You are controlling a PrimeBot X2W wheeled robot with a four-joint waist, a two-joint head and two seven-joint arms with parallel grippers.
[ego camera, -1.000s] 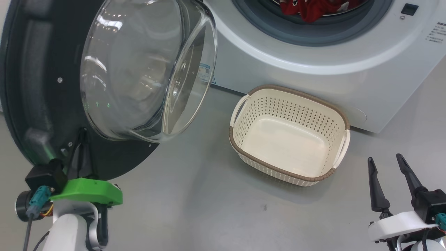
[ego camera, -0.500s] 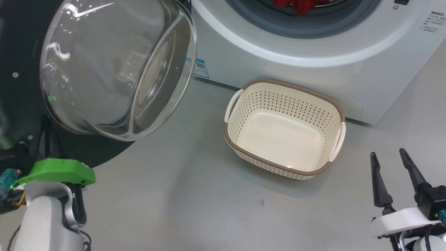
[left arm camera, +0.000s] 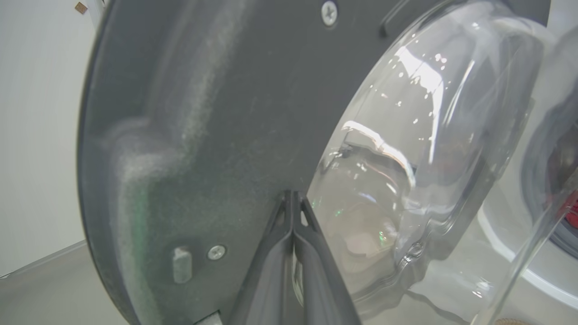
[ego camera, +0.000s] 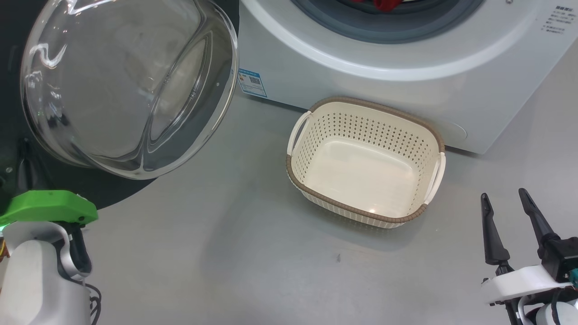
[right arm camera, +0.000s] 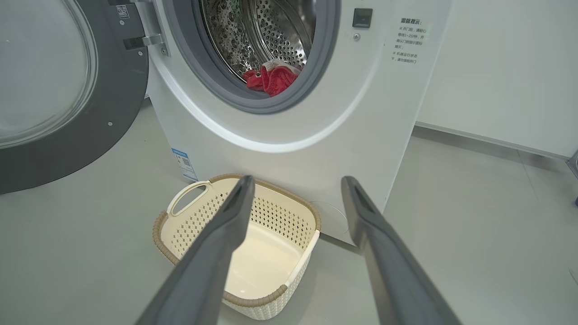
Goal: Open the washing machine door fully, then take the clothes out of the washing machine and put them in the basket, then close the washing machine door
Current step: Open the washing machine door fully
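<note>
**Door swung open, clothes in drum, basket on floor**

Left end effector (left arm camera: 292, 196): we see both dark fingers pressed together with no gap, holding nothing. In the left wrist view the tips point at the dark grey inner face of the round washing machine door (left arm camera: 203, 113), which has a black rim and a clear glass bowl. They sit just beside the base of that bowl. We cannot tell whether the tips touch the face.

Right end effector (ego camera: 503, 196): the fingers are spread wide, empty, and hang over the grey floor (ego camera: 226, 248) at the lower right of the head view, well apart from everything else.

In the right wrist view the door (right arm camera: 45, 90) stands swung out on the robot's left of the white front-loading washing machine (right arm camera: 289, 135).

The red clothes (right arm camera: 271, 79), with a bit of white trim, lie at the bottom of the steel drum (right arm camera: 271, 31), behind the grey gasket (right arm camera: 212, 81).

The oval cream plastic basket (ego camera: 361, 131), with perforated walls and a brown rim, stands upright on the floor. It is just in front of the machine, below the drum opening.

A small blue label (ego camera: 249, 82) sits at the machine's lower front corner, near the door.
</note>
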